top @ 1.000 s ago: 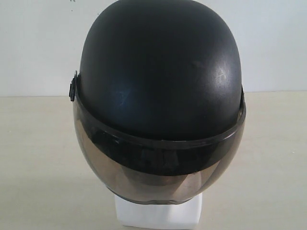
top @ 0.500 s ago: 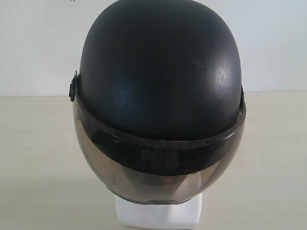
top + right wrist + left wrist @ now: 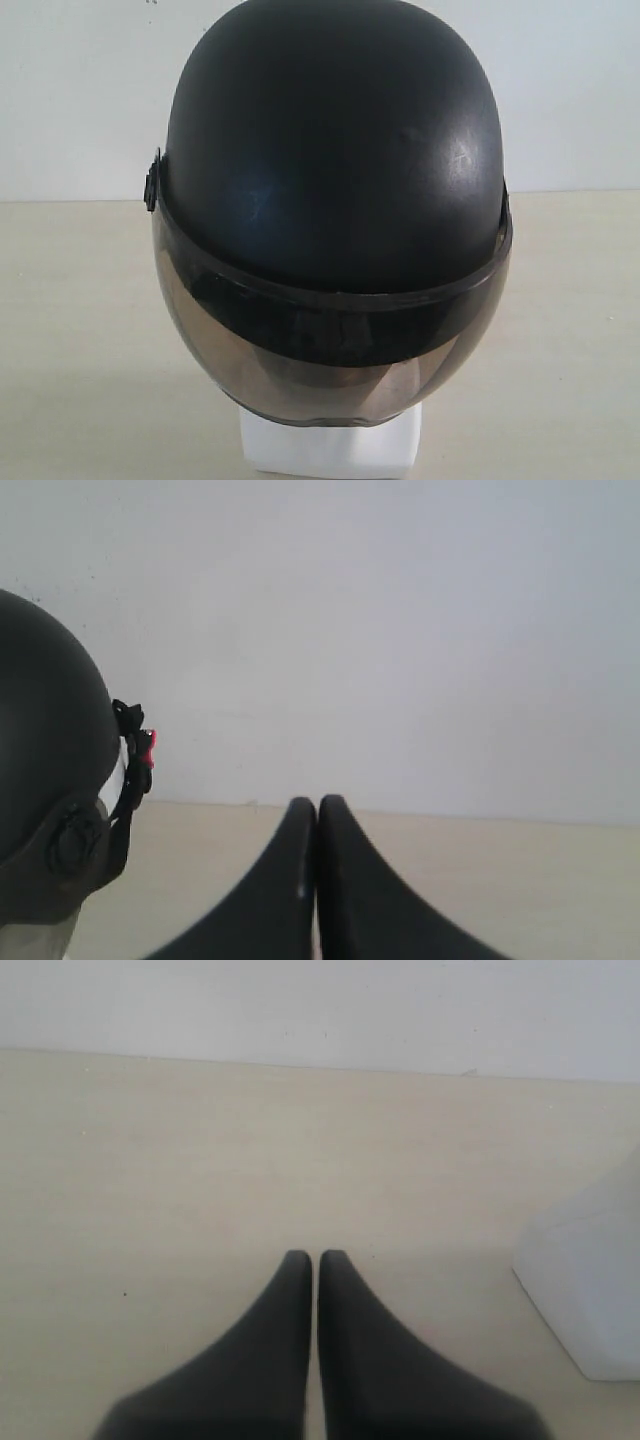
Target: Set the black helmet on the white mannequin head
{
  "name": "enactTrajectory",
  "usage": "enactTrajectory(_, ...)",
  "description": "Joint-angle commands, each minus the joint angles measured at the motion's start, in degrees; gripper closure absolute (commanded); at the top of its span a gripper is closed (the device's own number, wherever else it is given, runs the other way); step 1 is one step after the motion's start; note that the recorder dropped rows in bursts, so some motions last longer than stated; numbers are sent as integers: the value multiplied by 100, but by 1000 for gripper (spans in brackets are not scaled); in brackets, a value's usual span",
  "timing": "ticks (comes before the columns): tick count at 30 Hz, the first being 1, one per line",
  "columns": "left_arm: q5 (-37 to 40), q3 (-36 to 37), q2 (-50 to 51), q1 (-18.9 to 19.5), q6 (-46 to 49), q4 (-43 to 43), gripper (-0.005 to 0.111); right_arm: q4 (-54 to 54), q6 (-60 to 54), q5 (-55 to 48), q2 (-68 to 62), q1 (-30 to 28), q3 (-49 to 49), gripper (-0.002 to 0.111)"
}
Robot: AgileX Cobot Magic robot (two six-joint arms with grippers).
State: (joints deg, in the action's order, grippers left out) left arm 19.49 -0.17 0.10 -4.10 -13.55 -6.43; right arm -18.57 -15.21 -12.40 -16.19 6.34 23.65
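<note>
Black helmet (image 3: 335, 150) sat fully over the white mannequin head (image 3: 330, 452), visor (image 3: 330, 345) down, the head standing on the surface (image 3: 80, 330). Both pairs of jaws were closed, empty and clear of it. Its hard, smooth shell looked slippery; I'd grip the rim (image 3: 200, 262), not the visor.

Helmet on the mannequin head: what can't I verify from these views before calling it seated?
- Exterior view: the face of the white mannequin head is hidden by the black helmet and its smoky visor; only its lowest part shows, cut by the lower edge.
- Right wrist view: the helmet is cropped at the frame edge; whether the strap is fastened cannot be told.
- Left wrist view: only a blurred white corner, cut by the edge.
</note>
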Motion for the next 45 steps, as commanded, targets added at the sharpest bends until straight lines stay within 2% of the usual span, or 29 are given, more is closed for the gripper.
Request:
enactTrajectory(1,1,17,-10,-44,-40,60,102,71,-621,59,636,-11,-301,109)
enactTrajectory(6,1,17,-10,-44,-40,60,102,132,-955,278,1557,-11,-942,109)
enactTrajectory(12,1,17,-10,-44,-44,60,102,45,-769,1068,1619,-11,-1640,109)
enactTrajectory(16,1,17,-10,-44,-44,60,102,29,-677,1094,1619,-11,-1997,109)
enactTrajectory(21,1,17,-10,-44,-44,60,102,-32,274,1061,1619,-11,-2365,109)
enactTrajectory(23,1,17,-10,-44,-44,60,102,317,333,706,1619,-11,-2365,109)
enactTrajectory(26,1,17,-10,-44,-44,60,102,1482,873,837,1619,-11,-2365,109)
enactTrajectory(32,1,17,-10,-44,-44,60,102,1567,863,-767,1619,-11,-2365,109)
enactTrajectory(45,1,17,-10,-44,-44,60,102,1582,934,-757,1619,-11,-2365,109)
